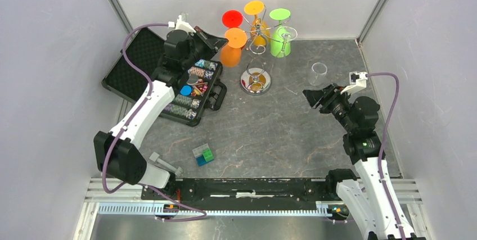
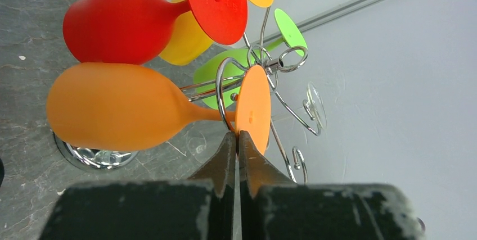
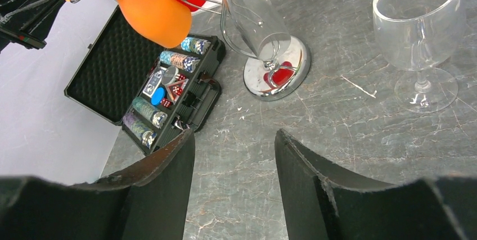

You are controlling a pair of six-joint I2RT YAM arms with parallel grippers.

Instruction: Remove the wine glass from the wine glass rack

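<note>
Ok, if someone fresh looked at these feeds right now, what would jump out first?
Coloured glasses hang upside down on a silver rack at the far middle. The left hand is pinched shut on the foot of the orange glass. A clear glass stands right of the rack; an open case of chips lies left.
</note>
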